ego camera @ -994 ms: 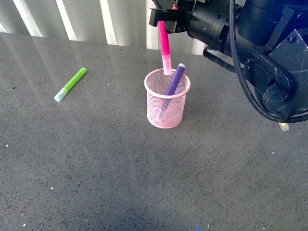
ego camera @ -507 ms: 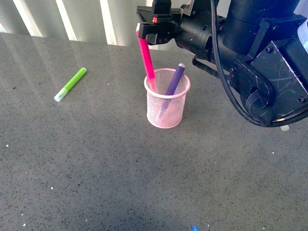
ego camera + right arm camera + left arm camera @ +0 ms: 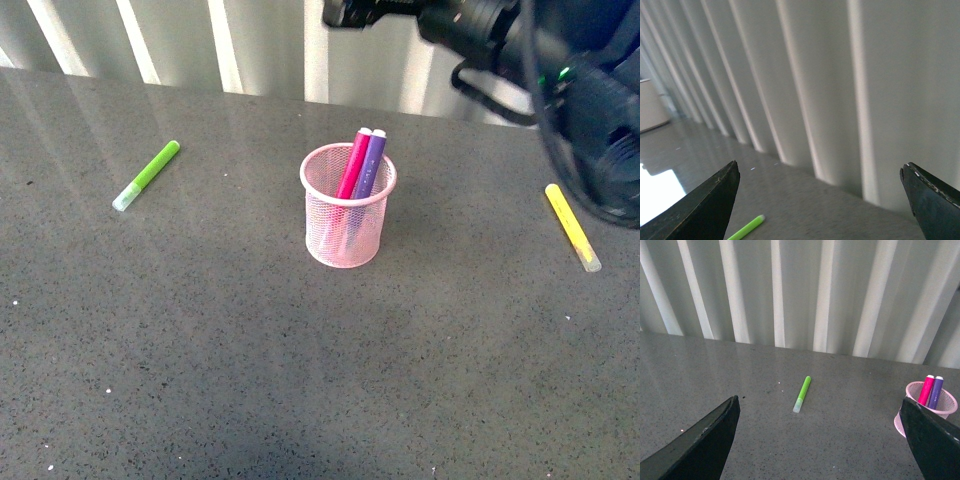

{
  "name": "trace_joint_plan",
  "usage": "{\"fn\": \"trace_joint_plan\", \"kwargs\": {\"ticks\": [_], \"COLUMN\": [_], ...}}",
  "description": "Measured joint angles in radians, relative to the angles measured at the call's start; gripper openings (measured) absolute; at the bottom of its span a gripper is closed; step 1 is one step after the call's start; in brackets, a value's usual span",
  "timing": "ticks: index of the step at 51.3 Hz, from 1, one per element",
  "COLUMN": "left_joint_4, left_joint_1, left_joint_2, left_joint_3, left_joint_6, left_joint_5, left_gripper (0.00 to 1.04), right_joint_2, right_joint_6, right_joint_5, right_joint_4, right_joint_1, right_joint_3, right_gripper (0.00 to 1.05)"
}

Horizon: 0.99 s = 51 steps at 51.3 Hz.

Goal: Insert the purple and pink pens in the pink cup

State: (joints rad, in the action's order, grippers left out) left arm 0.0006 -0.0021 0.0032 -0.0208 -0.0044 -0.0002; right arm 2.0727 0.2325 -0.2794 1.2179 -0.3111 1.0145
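A green marker (image 3: 147, 175) lies flat on the grey table (image 3: 200, 350), well to the left of the cup (image 3: 347, 205), with its pale cap toward the near left. A yellow marker (image 3: 572, 226) lies flat well to the right of the cup, in full view beside the dark bulk of the right arm (image 3: 560, 70). Neither touches the cup. A wall of white vertical slats (image 3: 250, 45) runs along the table's far edge.

The pink pen (image 3: 352, 165) and the purple pen (image 3: 370, 165) both stand inside the pink mesh cup, side by side and touching, leaning toward the right rim, ends poking above it. Through the mesh their lower parts show down toward the cup's base. The left wrist view shows the same pair in the cup (image 3: 925, 407), with the green marker (image 3: 802, 394) out on open table.

The right arm sits high at the upper right of the front view, its forward end reaching to above and behind the cup, clear of the pens. The right gripper (image 3: 820, 200) has its fingers wide apart, holding nothing; its view takes in mostly slats and a bit of the green marker (image 3: 746, 230). The left gripper (image 3: 822, 440) also has fingers spread wide and empty, above the table.

Broad bare table lies in front of the cup and to both sides.
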Motion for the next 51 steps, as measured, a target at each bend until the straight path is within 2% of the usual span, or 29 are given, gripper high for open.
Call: {"fn": "trace_joint_plan", "kwargs": {"ticks": [9, 11, 16, 26, 32, 33, 36, 39, 51], "left_joint_4": [0.000, 0.000, 0.000, 0.000, 0.000, 0.000, 0.000, 0.000, 0.000], "left_joint_1": [0.000, 0.000, 0.000, 0.000, 0.000, 0.000, 0.000, 0.000, 0.000], "left_joint_2": [0.000, 0.000, 0.000, 0.000, 0.000, 0.000, 0.000, 0.000, 0.000], "left_joint_3": [0.000, 0.000, 0.000, 0.000, 0.000, 0.000, 0.000, 0.000, 0.000], "left_joint_6": [0.000, 0.000, 0.000, 0.000, 0.000, 0.000, 0.000, 0.000, 0.000], "left_joint_5": [0.000, 0.000, 0.000, 0.000, 0.000, 0.000, 0.000, 0.000, 0.000], "left_gripper": [0.98, 0.98, 0.98, 0.98, 0.98, 0.98, 0.98, 0.98, 0.98], "right_joint_2": [-0.338, -0.406, -0.584, -1.012, -1.219, -1.263, -1.373, -1.449, -1.581], "right_joint_6": [-0.189, -0.242, -0.337, -0.369, -0.419, -0.410, -0.335, -0.288, -0.247], "right_joint_5": [0.193, 0.209, 0.187, 0.092, 0.044, 0.040, 0.036, 0.009, 0.096], "right_joint_4": [-0.130, -0.164, -0.246, -0.570, -0.694, -0.723, -0.819, -0.825, -0.859], "right_joint_1": [0.102, 0.124, 0.193, 0.388, 0.469, 0.490, 0.539, 0.578, 0.505], "right_joint_3": [-0.186, -0.232, -0.351, -0.525, -0.640, -0.662, -0.715, -0.783, -0.890], "right_gripper": [0.98, 0.98, 0.98, 0.98, 0.98, 0.96, 0.83, 0.70, 0.27]}}
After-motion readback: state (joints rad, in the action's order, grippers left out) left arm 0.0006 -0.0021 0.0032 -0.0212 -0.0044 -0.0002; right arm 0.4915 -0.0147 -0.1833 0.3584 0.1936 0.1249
